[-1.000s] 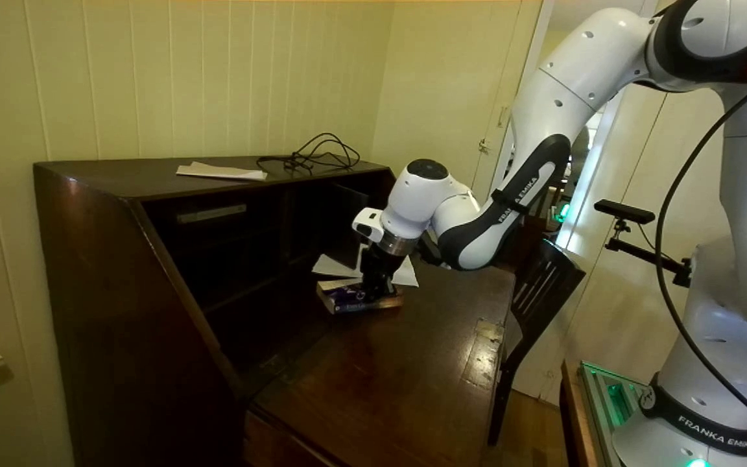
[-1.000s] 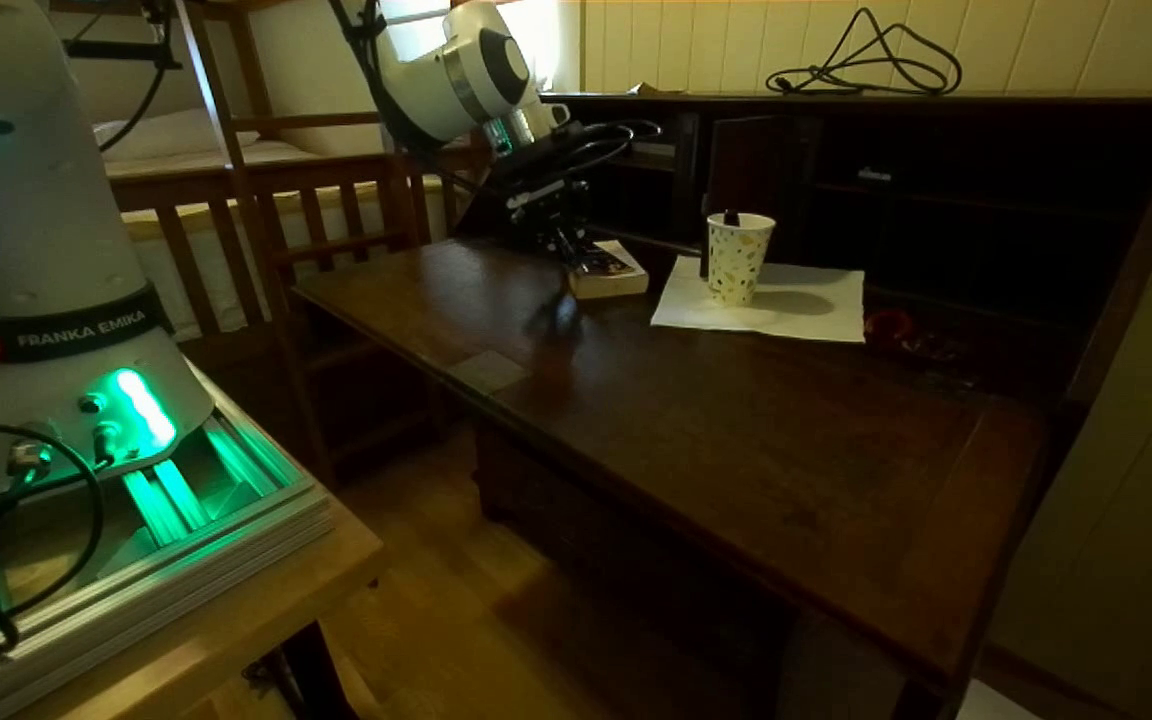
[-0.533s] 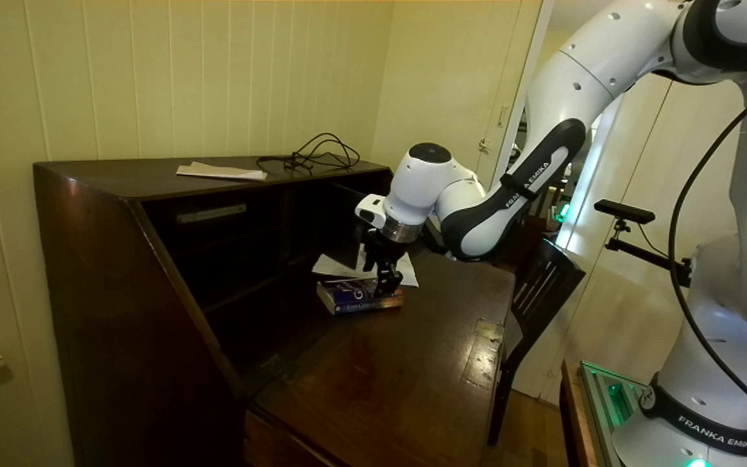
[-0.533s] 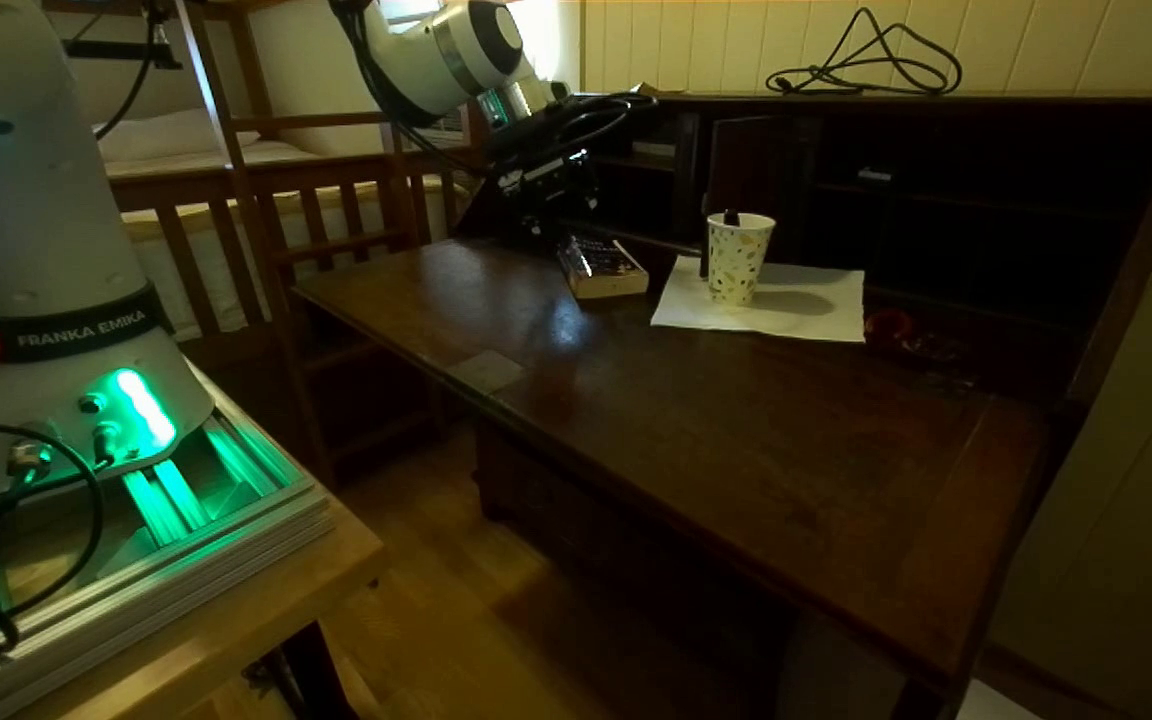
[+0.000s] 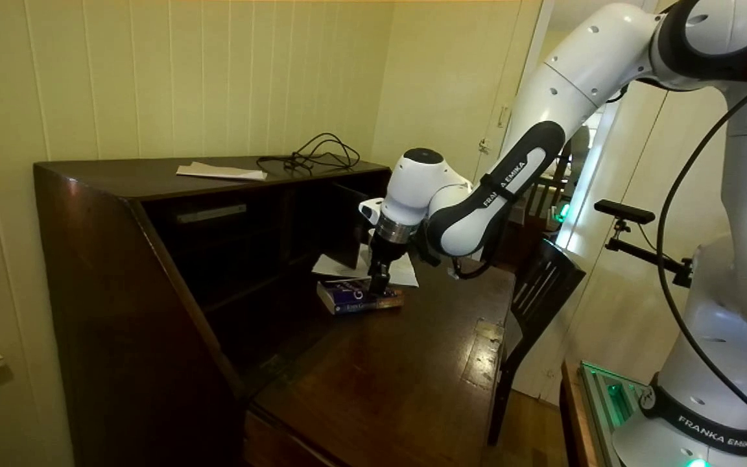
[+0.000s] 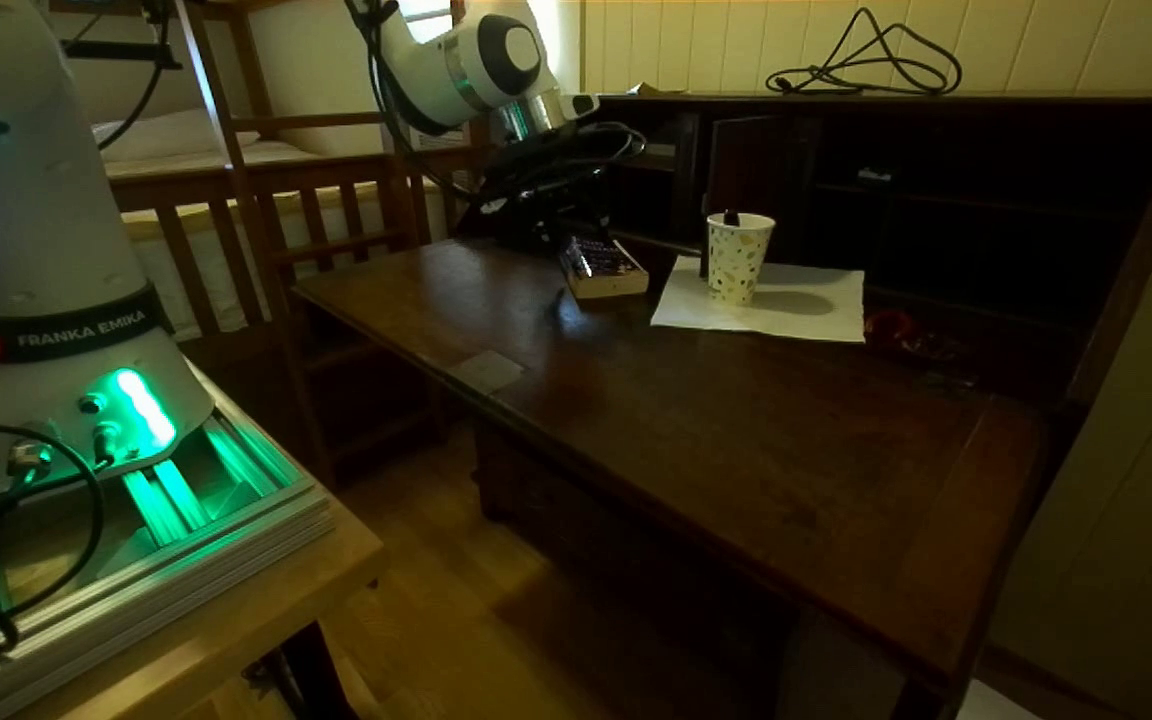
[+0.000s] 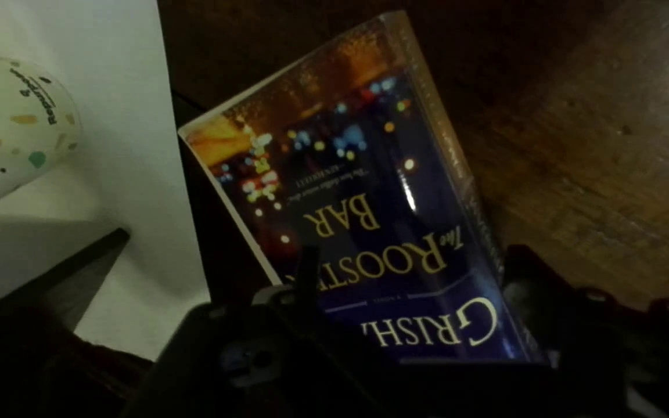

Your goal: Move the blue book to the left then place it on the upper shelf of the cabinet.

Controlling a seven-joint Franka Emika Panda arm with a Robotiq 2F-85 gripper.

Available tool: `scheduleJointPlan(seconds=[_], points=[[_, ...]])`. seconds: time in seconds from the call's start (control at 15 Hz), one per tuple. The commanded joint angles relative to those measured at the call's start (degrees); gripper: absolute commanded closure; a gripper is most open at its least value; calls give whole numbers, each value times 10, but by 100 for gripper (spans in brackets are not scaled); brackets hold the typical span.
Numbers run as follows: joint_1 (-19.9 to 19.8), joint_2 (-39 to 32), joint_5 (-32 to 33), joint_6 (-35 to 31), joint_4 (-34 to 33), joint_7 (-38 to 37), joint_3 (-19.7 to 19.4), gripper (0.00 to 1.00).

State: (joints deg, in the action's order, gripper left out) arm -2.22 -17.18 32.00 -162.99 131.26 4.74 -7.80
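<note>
The blue book [image 5: 347,295] lies flat on the desk surface of the cabinet [image 5: 107,292], its spine visible in an exterior view and its cover in the wrist view [image 7: 369,191]. Over its near end stands my gripper [image 7: 416,258], jaws spread wide. One dark finger [image 7: 309,267] overlaps the cover near the page edge; the opposite finger [image 7: 535,278] is beside the spine. Whether either touches the book I cannot tell. Nothing is lifted. Beneath the top board, the upper shelf [image 6: 636,163] sits in deep shadow.
A patterned cup [image 6: 736,260] stands on a white sheet [image 6: 806,310] beside the book. An inner door [image 6: 754,170] of the cabinet juts out nearby. A cable [image 5: 312,155] and papers [image 5: 218,171] lie on the top board. A red object [image 6: 888,327] rests farther along the desk.
The gripper rose a little and shifted slightly over the book, and its jaws have spread. The book has stayed in place.
</note>
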Motion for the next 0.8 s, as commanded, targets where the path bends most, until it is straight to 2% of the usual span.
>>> scheduleJointPlan(seconds=[0.0,0.4,0.47,0.67,0.73], points=[[4,-9,-39,-21,-14,-37,-16,50],[-10,-6,-130,-19,-6,-10,12,91],[-4,-13,-127,-30,-8,-17,5,96],[2,-32,-125,-35,-18,-26,-4,100],[-8,-37,-144,-11,-20,-9,10,100]])
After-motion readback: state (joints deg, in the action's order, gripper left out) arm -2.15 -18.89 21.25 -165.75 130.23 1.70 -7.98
